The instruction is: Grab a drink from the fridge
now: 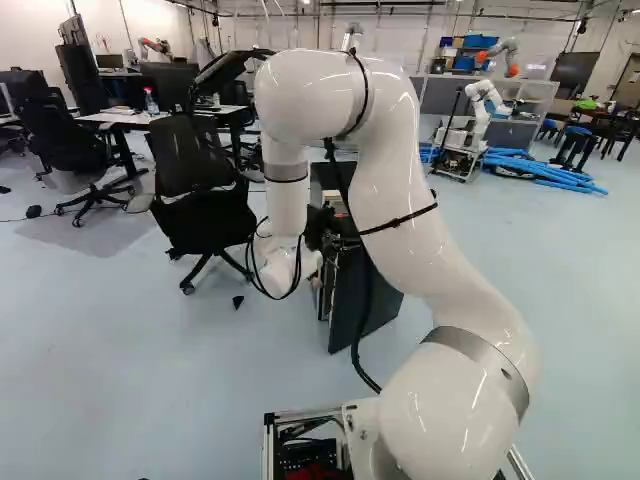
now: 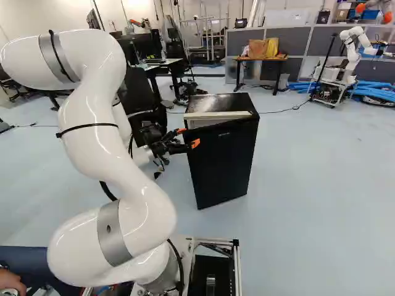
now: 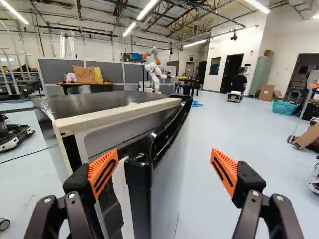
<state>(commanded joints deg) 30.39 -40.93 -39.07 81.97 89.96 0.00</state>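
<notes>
The black, two-fingered, orange-padded claw (image 2: 187,137) gaped wide. Ahead of it stood the black, boxy fridge (image 2: 219,102), glossy on top with a pale front rim, its contents hidden. The shiny black door (image 3: 138,204) hung ajar, its edge inside the claw's spread.

Arm (image 1: 415,190): glossy white shell, thick rounded tubes, bulbous joints. Grey metal band (image 1: 480,360) circles the near joint; another grey band (image 2: 48,58) sits on the upper joint. Thin black straps (image 1: 400,220) cinch the links; black cables (image 1: 265,285) loop at the wrist. Hand (image 2: 187,137): black, angular linkages, round silver screws (image 3: 255,193) at the pivots. Pads (image 3: 103,172): bright orange, wedge-shaped, ribbed faces, dark slots along the side.
</notes>
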